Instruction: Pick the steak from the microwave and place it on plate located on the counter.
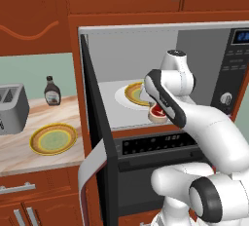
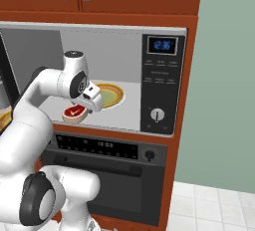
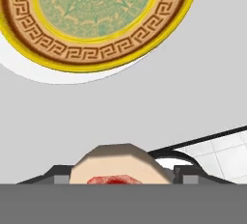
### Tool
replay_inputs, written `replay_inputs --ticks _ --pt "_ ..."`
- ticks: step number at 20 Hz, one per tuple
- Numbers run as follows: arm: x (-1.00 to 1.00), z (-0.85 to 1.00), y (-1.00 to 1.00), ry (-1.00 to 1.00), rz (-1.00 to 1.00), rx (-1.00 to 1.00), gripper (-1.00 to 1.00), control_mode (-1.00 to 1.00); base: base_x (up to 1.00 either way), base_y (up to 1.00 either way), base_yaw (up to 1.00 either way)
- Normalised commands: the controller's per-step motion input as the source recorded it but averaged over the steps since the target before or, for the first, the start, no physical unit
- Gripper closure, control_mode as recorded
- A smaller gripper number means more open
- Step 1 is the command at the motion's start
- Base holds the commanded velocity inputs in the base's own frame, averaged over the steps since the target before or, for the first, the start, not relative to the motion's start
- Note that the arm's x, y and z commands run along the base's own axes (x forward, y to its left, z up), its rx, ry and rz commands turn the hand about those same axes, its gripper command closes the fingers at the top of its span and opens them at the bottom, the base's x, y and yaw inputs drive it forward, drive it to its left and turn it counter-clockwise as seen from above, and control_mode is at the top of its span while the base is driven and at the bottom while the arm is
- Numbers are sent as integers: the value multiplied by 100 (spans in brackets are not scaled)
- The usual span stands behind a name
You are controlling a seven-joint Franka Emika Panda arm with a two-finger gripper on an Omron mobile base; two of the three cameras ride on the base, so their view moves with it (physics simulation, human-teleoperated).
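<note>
The microwave stands open, and my arm reaches into it. The steak, a red slab with a pale fat edge, is at the front of the pale grey floor. My gripper is shut on it, one dark finger on each side. The yellow-rimmed plate with its green centre lies on the beige counter, left of the microwave and apart from the arm.
A like plate on a white disc sits deeper in the microwave. The dark door hangs open between microwave and counter. A grey toaster and a brown bottle stand behind the counter plate.
</note>
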Motion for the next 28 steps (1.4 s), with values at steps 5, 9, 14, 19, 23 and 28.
replay_inputs --ticks 5,9,14,19,23,28 --pt "-19 0 -24 -5 20 -2 100 -100 0 0 0" --pt "-7 10 -25 0 19 0 100 -100 0 0 0" --pt "-5 3 0 0 8 0 100 -100 0 0 0" --pt "-32 16 7 0 0 -1 100 -100 0 0 0" --pt "-43 25 0 0 0 0 100 -100 0 0 0" --pt "-19 17 -15 0 0 -1 100 -100 0 0 0"
